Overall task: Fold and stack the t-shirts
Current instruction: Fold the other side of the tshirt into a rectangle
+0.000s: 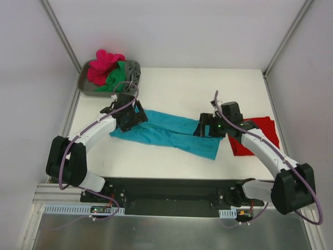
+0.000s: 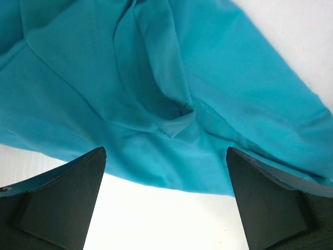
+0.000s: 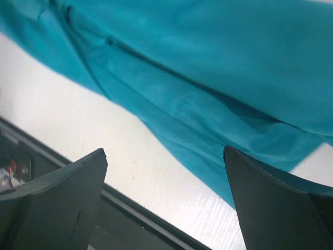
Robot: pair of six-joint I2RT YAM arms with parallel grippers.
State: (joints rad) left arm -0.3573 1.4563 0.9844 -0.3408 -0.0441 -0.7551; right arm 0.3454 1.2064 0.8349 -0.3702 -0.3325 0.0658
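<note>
A teal t-shirt [image 1: 169, 133] lies folded into a long band across the middle of the table. It fills part of the left wrist view [image 2: 156, 88] and the right wrist view [image 3: 218, 78]. My left gripper [image 1: 130, 117] hovers over its left end, jaws wide open and empty. My right gripper [image 1: 207, 126] hovers over its right end, jaws wide open and empty. A red t-shirt [image 1: 256, 136] lies folded at the right, partly under my right arm. Magenta [image 1: 104, 65], green [image 1: 115, 78] and grey [image 1: 132, 69] shirts are bunched in the tray.
A grey plastic tray [image 1: 86, 87] sits at the table's back left corner. The dark front rail [image 3: 151, 224] of the table shows in the right wrist view. White enclosure walls stand around the table.
</note>
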